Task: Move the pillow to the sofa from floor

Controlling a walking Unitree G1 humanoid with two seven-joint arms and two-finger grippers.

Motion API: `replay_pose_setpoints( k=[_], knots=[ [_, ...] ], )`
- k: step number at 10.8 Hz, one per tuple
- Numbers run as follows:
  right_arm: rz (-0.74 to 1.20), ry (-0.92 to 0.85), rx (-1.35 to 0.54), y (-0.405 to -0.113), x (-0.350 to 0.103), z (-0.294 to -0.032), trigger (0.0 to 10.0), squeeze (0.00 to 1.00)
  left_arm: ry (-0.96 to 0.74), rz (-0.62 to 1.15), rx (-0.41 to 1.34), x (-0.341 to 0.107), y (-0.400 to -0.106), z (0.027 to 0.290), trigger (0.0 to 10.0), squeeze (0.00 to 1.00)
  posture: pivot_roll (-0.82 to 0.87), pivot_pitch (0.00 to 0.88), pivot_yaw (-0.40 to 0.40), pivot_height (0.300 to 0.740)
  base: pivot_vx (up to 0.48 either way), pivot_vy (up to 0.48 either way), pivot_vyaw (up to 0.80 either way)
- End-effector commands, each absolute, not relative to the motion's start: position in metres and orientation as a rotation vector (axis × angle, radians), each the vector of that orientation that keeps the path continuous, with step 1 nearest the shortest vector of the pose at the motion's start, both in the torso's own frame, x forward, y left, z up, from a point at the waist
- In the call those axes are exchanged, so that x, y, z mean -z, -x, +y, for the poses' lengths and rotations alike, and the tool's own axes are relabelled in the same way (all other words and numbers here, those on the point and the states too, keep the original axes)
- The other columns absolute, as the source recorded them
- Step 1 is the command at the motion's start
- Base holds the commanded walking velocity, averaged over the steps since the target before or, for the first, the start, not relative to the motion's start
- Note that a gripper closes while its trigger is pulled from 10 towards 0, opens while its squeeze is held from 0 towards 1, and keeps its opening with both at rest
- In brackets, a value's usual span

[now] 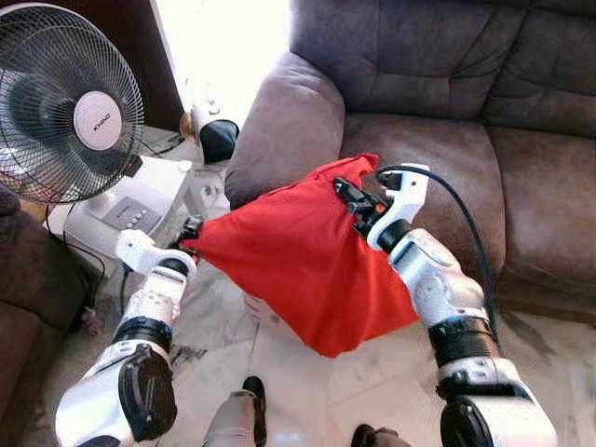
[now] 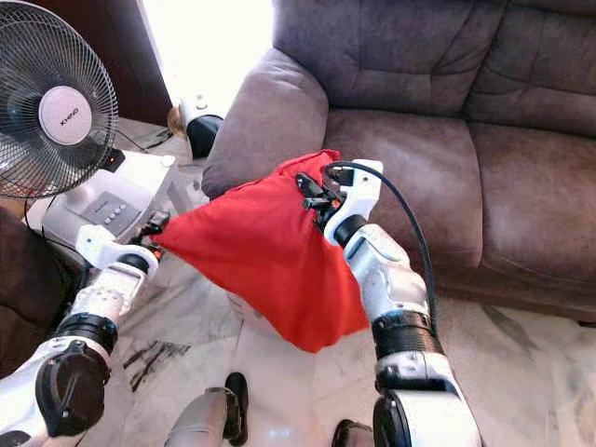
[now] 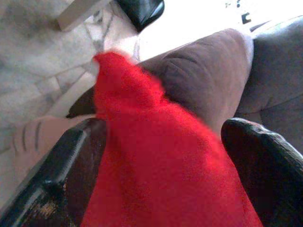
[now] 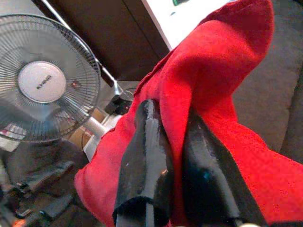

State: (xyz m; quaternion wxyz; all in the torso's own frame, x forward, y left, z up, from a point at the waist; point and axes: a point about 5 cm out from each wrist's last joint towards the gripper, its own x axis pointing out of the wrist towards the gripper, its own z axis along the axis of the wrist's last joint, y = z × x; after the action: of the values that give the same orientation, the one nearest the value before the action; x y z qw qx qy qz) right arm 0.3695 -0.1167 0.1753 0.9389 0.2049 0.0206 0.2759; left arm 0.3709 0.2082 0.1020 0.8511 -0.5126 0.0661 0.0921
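A red pillow (image 1: 298, 251) hangs in the air between my two arms, just in front of the brown sofa (image 1: 438, 158) and above the pale tiled floor. My left gripper (image 1: 191, 237) is open around the pillow's left corner (image 3: 123, 90), with the cloth between its black fingers (image 3: 52, 189). My right gripper (image 1: 349, 200) is shut on the pillow's upper right corner, near the sofa seat's front edge; its fingers (image 4: 147, 156) pinch a fold of red cloth (image 4: 222, 61). The pillow's lower tip sags toward the floor.
A standing fan (image 1: 70, 102) is at the left, with a white box-like unit (image 1: 130, 209) under it. The sofa's left armrest (image 1: 279, 121) is right behind the pillow. A dark brown seat (image 1: 23, 279) borders the far left. My feet (image 1: 251, 396) show on the floor below.
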Motion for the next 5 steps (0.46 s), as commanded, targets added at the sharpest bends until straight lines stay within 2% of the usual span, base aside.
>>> replay_pose_setpoints(
  k=[1,5],
  knots=[
    [-0.145,-0.42,-0.666,-0.366,-0.218,-0.112,10.0,0.0,1.105,0.185,-0.21,-0.095,-0.369,0.205,10.0,0.0,0.1,0.181,-0.011,0.726,0.0,0.0,0.0],
    [-0.176,-0.435,-0.715,-0.358,-0.23,-0.11,10.0,0.0,1.095,0.238,-0.259,-0.09,-0.368,0.205,10.0,0.0,0.09,0.192,-0.009,0.726,0.0,0.0,0.0]
  ],
)
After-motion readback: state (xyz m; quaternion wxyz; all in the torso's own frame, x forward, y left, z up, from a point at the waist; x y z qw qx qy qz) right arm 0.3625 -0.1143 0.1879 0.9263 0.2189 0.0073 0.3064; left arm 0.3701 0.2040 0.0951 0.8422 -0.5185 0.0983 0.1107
